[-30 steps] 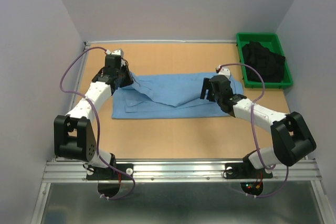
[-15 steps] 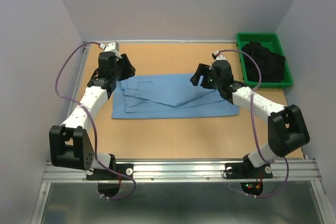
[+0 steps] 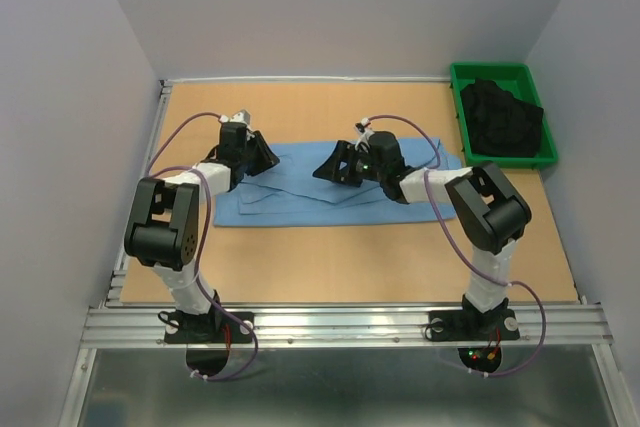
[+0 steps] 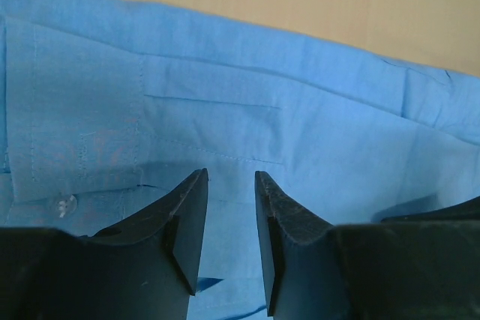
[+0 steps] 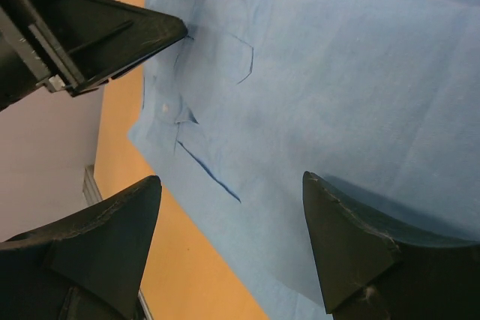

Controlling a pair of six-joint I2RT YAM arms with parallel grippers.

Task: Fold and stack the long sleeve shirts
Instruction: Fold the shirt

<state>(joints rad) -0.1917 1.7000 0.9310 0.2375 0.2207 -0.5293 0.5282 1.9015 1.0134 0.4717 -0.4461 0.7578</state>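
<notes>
A green bin [image 3: 488, 71] at the bench's [image 3: 330, 267] far right corner holds heaped black cloth [image 3: 500, 122]. The blue shirt [image 3: 300, 202] lies partly folded mid-bench. The left claw [image 4: 231, 179] is over the shirt's left end with fingers slightly apart and empty, and the right claw [image 5: 231, 181] gapes wide above its middle, gripping nothing.

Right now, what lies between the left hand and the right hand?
Only the shirt. Its folded blue cloth runs from the left hand to the right hand, with nothing else on it. The top view shows this.
</notes>
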